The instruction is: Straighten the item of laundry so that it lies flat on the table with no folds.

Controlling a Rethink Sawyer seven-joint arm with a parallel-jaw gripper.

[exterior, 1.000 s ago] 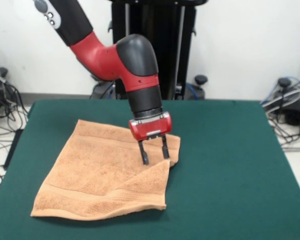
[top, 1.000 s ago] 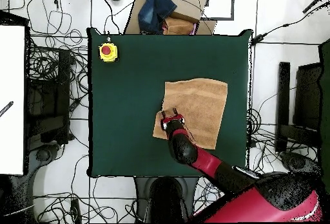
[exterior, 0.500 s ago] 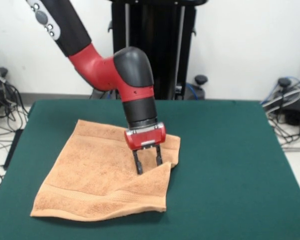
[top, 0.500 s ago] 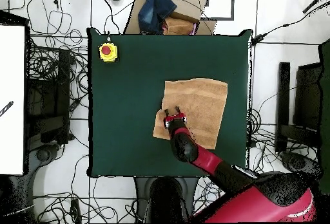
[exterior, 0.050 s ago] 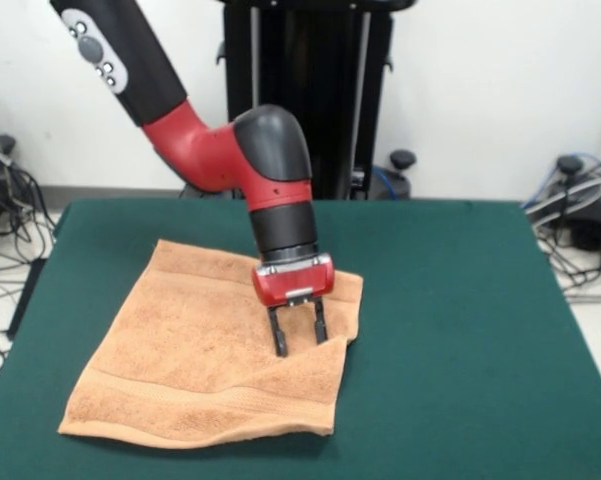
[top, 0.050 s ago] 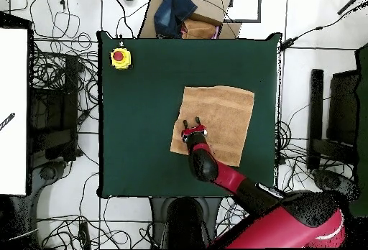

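Towel [exterior, 0.050 s ago: 195, 370] was light orange-tan terry, with a woven band of the same colour near one edge. Counter [exterior, 0.050 s ago: 460, 340] top was dark green. Claw [exterior, 0.050 s ago: 299, 338] had black fingers under a red housing; arm [exterior, 0.050 s ago: 230, 140] red and black. Button box [top, 0.050 s ago: 120, 58] yellow, red top.

Robotics lab, e-stop button [top, 0.050 s ago: 120, 57] on table [top, 0.050 s ago: 144, 118], floor cables [top, 0.050 s ago: 61, 75], monitors [top, 0.050 s ago: 332, 121]

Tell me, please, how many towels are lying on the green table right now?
1: a single orange-tan terry towel lies on the dark green table, under the open red and black gripper. Nothing else resembling laundry is on the table.
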